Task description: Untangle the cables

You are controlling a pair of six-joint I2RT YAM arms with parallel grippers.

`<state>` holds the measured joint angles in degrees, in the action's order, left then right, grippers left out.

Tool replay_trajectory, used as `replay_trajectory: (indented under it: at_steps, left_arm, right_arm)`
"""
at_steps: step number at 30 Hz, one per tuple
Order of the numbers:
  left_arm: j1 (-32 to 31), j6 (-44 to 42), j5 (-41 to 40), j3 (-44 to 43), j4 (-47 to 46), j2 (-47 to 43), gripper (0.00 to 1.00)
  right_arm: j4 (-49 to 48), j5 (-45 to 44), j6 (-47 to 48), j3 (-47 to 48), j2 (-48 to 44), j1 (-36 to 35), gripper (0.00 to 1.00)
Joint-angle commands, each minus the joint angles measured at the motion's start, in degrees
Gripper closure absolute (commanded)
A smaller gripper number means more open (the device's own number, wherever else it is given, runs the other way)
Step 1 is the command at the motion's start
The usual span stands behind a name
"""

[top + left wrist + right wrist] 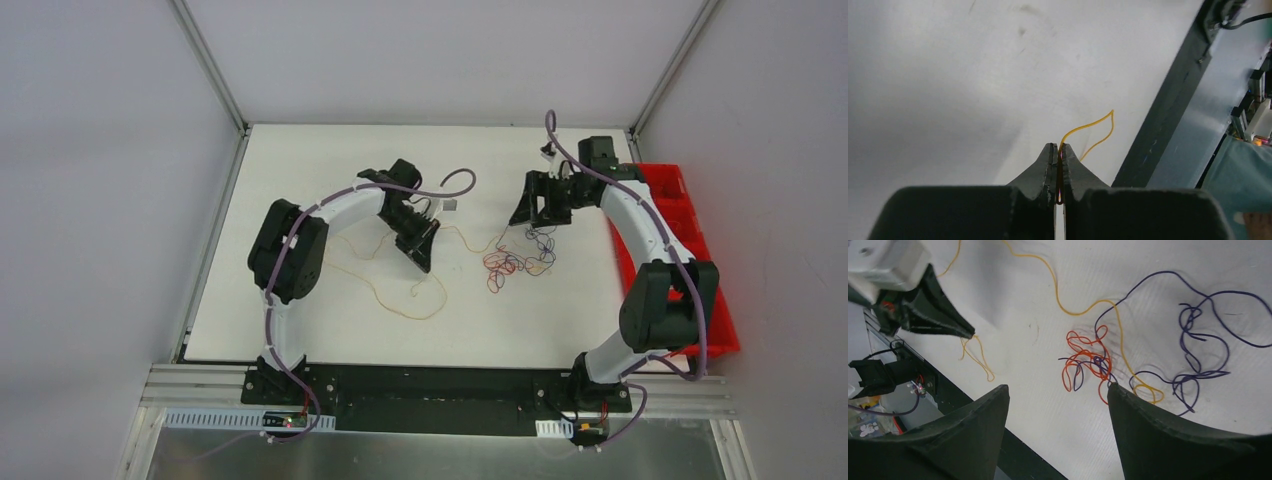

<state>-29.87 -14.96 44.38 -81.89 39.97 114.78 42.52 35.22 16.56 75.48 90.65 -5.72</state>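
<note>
Left fingers (pixel 1042 171) around half-hidden yellow cable (pixel 1093 123)

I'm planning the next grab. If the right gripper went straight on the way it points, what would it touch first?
Likely the red cable tangle on the table, just ahead of the open right gripper. Depth is unclear, so bare table beside it may come first.

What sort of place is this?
Probably a robotics lab test cell: white table boxed in by metal framing, left arm and right arm bolted at its edge, tangled wires laid out.
</note>
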Motion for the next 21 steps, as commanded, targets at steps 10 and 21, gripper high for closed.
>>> replay_trajectory:
  at_steps: [10, 21]
  left_arm:
    - [-8.7, 26.0, 15.8, -24.4, -26.3, -13.1, 1.0]
    - [5.4, 23.2, 13.3, 10.8, -25.4, -27.4, 1.0]
  right_arm:
    - [-0.2, 7.4, -2.5, 2.9, -3.3, 8.3, 0.28]
    - [-1.6, 9.7, -0.3, -1.6, -7.9, -0.3, 0.28]
